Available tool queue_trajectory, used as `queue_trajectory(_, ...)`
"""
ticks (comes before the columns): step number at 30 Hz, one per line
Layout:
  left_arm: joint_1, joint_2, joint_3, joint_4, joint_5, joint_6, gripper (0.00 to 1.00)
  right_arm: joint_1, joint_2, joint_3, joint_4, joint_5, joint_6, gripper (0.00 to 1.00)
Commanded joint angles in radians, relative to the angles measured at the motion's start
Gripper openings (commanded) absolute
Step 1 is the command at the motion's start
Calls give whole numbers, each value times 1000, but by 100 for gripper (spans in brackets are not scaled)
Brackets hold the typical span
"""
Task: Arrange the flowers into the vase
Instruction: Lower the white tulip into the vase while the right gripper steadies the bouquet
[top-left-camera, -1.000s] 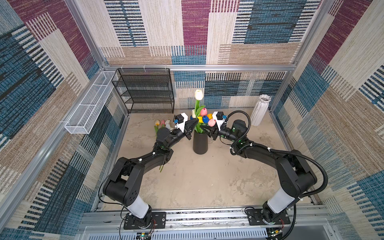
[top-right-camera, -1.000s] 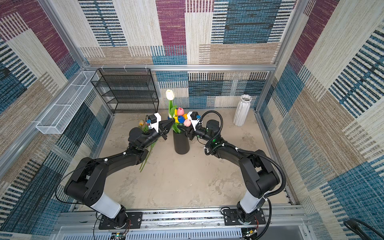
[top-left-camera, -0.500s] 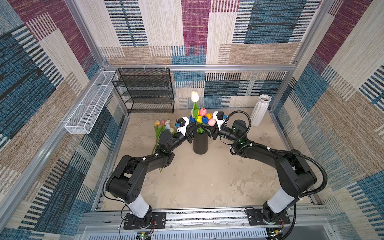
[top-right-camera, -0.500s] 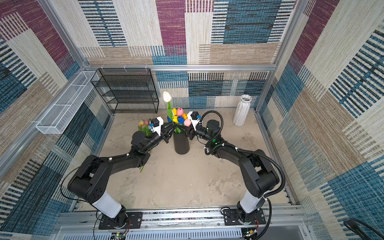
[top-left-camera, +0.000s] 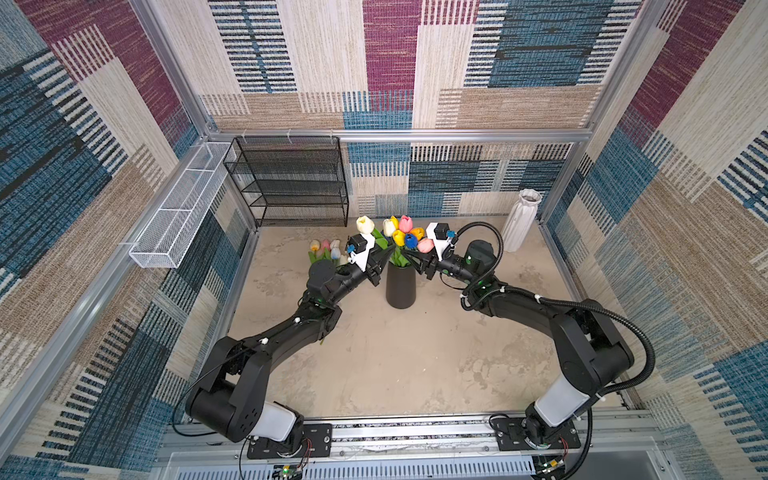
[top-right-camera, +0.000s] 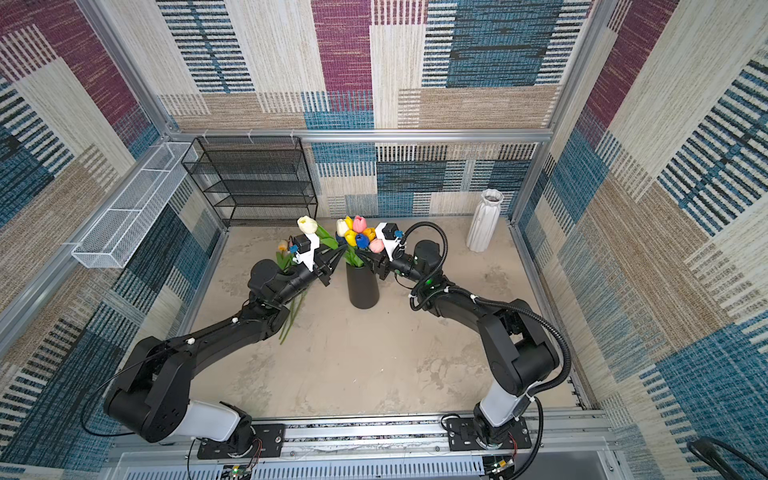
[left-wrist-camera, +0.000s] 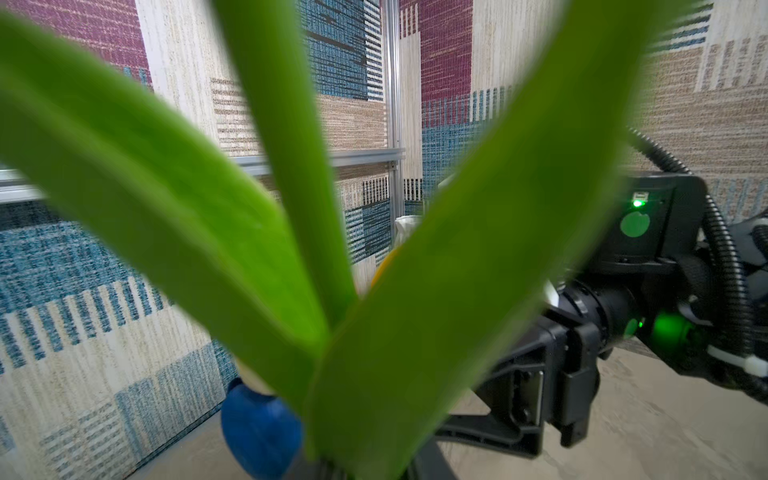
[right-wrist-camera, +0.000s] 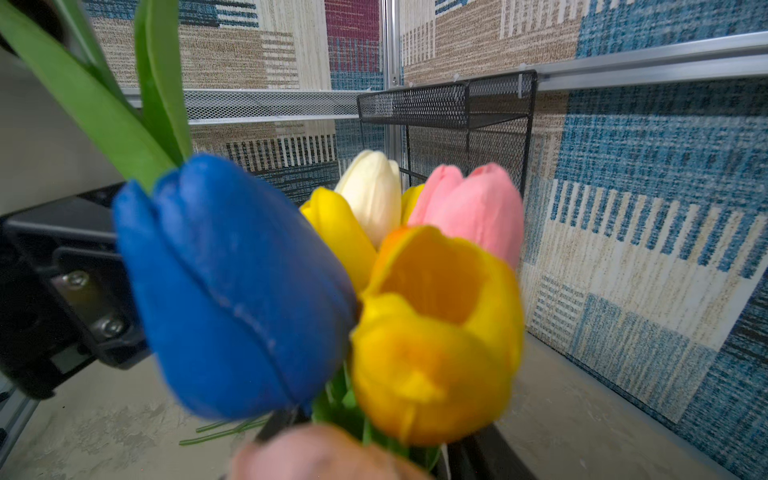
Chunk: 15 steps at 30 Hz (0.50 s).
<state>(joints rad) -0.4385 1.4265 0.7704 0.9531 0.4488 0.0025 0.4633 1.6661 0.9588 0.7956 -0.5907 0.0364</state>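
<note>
Change in cream tulip (top-left-camera: 365, 224): stood tall and near upright over vase (top-left-camera: 400, 286) a second ago; sits lower now, head tipped left and back, just beside left gripper (top-left-camera: 383, 258). Reads as stem sliding down among bunch (top-left-camera: 405, 235) already in vase, so probably one more placed, or nearly.

Cannot tell whether left gripper grips or has let go: hidden behind leaves (left-wrist-camera: 457, 291) in wrist view. Same for right gripper (top-left-camera: 411, 255), nosed in at vase mouth under the heads: grip or gap, cannot tell.

Long axis of cream tulip: slanted, foot toward vase mouth, head up and out to left. As for bunch: points up, fanned a little.

Left over on table (top-left-camera: 395, 365), near left gripper: more tulips (top-left-camera: 326, 248), flat, heads away from robot, stems toward it.
</note>
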Motion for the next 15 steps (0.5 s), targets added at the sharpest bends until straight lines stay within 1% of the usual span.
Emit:
queue_trajectory(1,2,-26,9,-119,-19,74,11,1,0,-5,41,9,13,52)
queue_trajectory(3,2,-27,24,-161,-18,84,5,1,6,-1,41,8,16,53)
queue_trajectory(6,1,-39,37,-185,-16,88,0,1,11,8,36,0,17,53)
queue_trajectory(15,0,-45,75,-122,42,4,0,1,11,16,34,35,34,52)
